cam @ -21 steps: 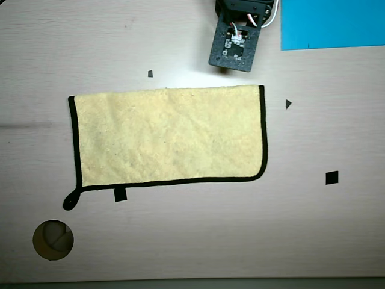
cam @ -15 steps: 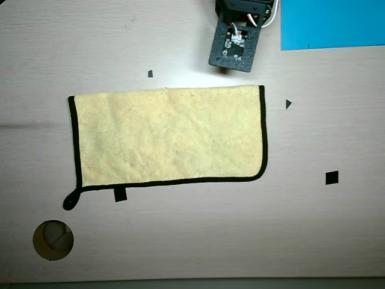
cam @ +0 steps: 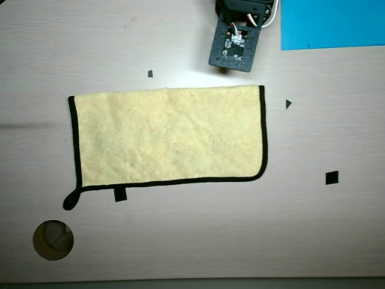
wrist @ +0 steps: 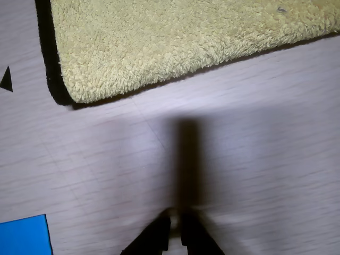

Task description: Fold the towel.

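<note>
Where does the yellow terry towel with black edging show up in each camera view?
Wrist view: yellow terry towel with black edging fills the top, one rounded corner at upper left.
Overhead view: it lies flat at centre, below the arm.
Shared landmark: blue sheet, bottom left in the wrist view, top right in the overhead view.

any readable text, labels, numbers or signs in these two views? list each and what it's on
No readable text in either view.
Yellow terry towel with black edging: no label or print visible.
Blue sheet: blank.
Black tape marks on the pale wood-grain table, such as the square: plain shapes, not characters.
Black board on the arm: any markings too small to read.
</note>
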Tool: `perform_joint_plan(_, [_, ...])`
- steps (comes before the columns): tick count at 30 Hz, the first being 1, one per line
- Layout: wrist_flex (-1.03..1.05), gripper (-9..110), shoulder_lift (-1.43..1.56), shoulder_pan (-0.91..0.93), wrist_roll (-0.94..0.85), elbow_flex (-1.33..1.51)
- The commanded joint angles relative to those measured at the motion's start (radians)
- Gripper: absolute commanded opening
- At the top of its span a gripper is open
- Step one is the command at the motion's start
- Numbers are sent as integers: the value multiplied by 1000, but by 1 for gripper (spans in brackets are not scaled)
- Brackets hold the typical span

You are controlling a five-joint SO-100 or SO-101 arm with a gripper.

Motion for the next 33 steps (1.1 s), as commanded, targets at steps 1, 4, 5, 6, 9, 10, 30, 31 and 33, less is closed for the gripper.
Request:
perform_joint_plan(1, [5,0,11,-14,-14,40])
perform_joint_plan(4, [5,0,11,-14,-14,40])
perform_joint_plan(5, [5,0,11,-14,-14,40])
perform_joint_plan(6, [5,0,11,-14,-14,40])
perform_joint_plan(9, [5,0,11,-17,-14,40])
perform_joint_plan(10, [5,0,11,-21,-14,40])
perform_joint_plan(30, [-308,1,-199,229,268,-61])
perform_joint_plan(31, [-362,2,-273,268,311,-110])
perform_joint_plan(33, [-437,6,-411,345,451,-224])
